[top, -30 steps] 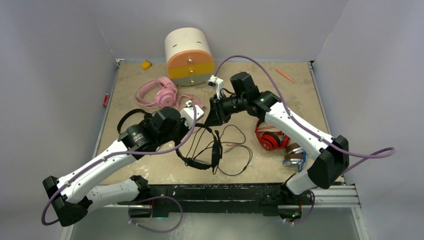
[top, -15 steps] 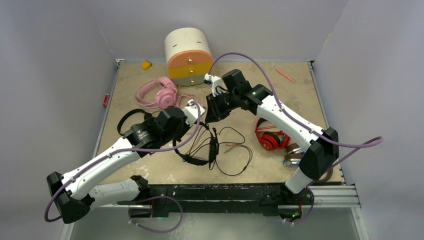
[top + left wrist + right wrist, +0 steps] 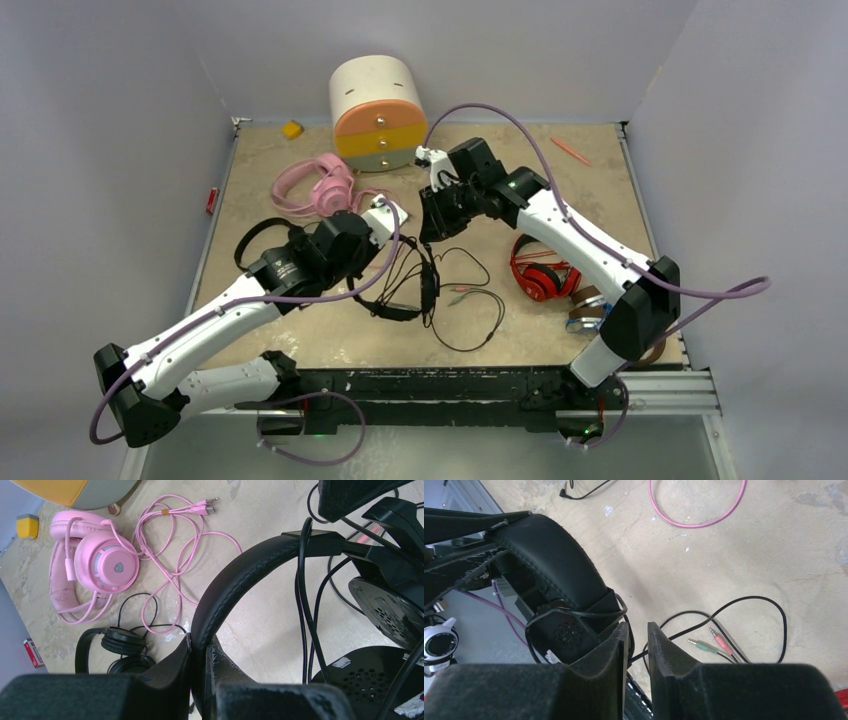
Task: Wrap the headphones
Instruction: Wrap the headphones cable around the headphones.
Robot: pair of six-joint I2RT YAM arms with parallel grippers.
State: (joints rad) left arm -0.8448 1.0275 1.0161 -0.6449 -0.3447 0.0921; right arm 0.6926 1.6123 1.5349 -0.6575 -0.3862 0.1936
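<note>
L gripper [image 3: 200,647] clamps black headphones' headband [image 3: 235,580] steady, while R gripper [image 3: 638,630], fingers a slit apart, straddles its cable [image 3: 623,608], prob. for winding.

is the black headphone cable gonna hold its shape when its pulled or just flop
Likely floppy: the black cable hangs slack over the headband. Probably light, being so thin. It may slip off, since nothing visibly ties it.
</note>
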